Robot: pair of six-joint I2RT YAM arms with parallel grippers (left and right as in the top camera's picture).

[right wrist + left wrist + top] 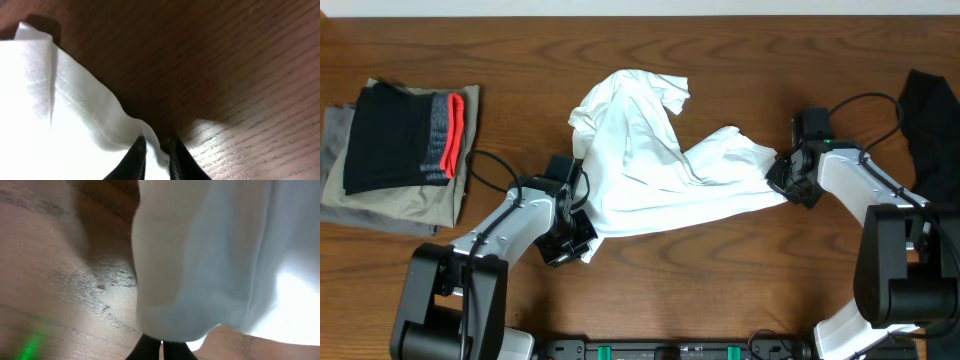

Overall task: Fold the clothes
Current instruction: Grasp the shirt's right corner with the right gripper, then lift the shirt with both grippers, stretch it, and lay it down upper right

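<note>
I am gripping the white T-shirt (650, 160), which is lying crumpled at frame centre on the table (720, 290). My left gripper (572, 232) is clamped tight on its lower-left corner. My right gripper (156, 155) is pinching the right hem, fingers nearly together. Judged step: spreading flat before folding. The next move calls for drawing both grips apart evenly. No container is showing.

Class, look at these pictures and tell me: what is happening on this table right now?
Two robot arms are handling a white T-shirt on the wooden table. The left gripper is pinched shut on one end of it, and the right gripper pinches the hem at the opposite end. The shirt lies bunched and wrinkled between them, not yet folded. A stack of folded clothes sits at the left edge.
</note>
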